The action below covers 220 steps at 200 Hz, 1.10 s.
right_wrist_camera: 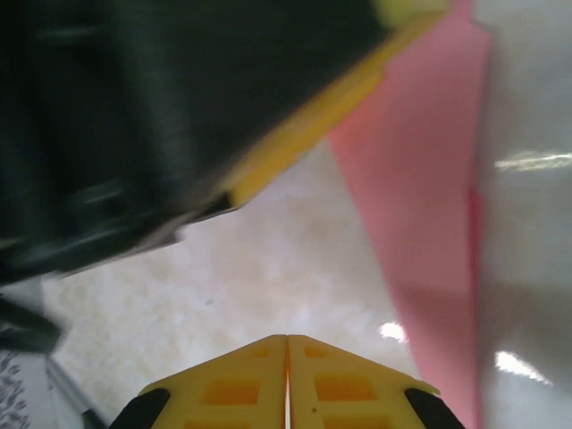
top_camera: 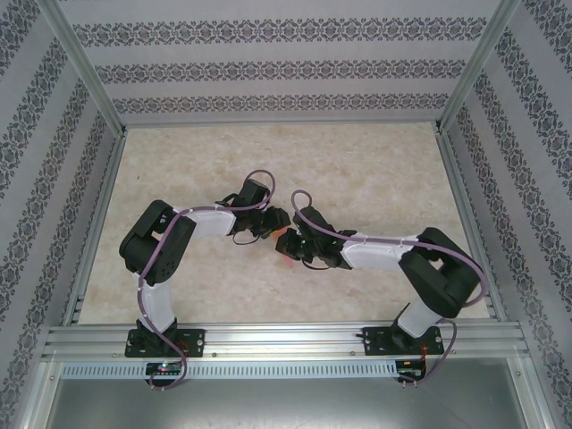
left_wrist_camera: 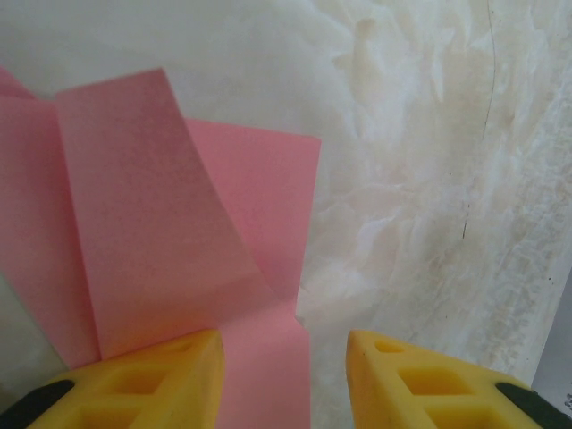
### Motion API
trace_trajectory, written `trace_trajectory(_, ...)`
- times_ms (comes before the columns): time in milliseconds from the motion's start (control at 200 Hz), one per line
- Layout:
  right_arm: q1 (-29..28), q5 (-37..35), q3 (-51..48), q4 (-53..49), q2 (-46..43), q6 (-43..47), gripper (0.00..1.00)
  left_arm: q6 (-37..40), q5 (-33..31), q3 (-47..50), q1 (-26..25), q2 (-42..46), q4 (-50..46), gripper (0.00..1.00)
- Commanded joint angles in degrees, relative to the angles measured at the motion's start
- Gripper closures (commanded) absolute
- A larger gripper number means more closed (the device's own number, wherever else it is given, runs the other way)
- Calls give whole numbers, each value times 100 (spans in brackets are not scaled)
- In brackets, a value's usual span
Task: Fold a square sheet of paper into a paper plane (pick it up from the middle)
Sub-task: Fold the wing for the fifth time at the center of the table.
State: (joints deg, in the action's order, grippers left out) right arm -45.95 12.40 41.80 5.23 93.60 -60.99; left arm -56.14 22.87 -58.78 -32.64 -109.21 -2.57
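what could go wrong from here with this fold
The flap on the pink paper sheet looks lifted, not creased flat, so it may spring back open. The left gripper is open with paper between its fingers; closing there could crumple it. The shut right gripper sits close beside the left one, so the two might bump.

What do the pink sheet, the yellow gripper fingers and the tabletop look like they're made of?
Pink sheet: thin matte paper, creased and curling. Left gripper's fingers: likely moulded plastic, matte yellow with recessed pockets. Tabletop: unclear, pale marbled, slightly glossy; maybe laminate or stone.
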Motion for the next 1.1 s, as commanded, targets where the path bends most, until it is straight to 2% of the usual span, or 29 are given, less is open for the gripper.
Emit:
trace_trajectory(0,84,-152,-210,396,400,-217,91,147,-272,174,53,-408,-677,56)
trace_trajectory(265,70,153,-797,815,769,-499,96,242,-30,46,60,-103,-692,55)
trace_trajectory(560,34,166,-911,817,789,-501,97,319,526,-309,185,495,-568,47)
trace_trajectory(839,-1,166,-823,821,891,-506,97,84,1097,-288,188,233,238,43)
trace_trajectory(1094,-44,166,-788,813,994,-519,97,10,1125,-397,176,-153,584,43)
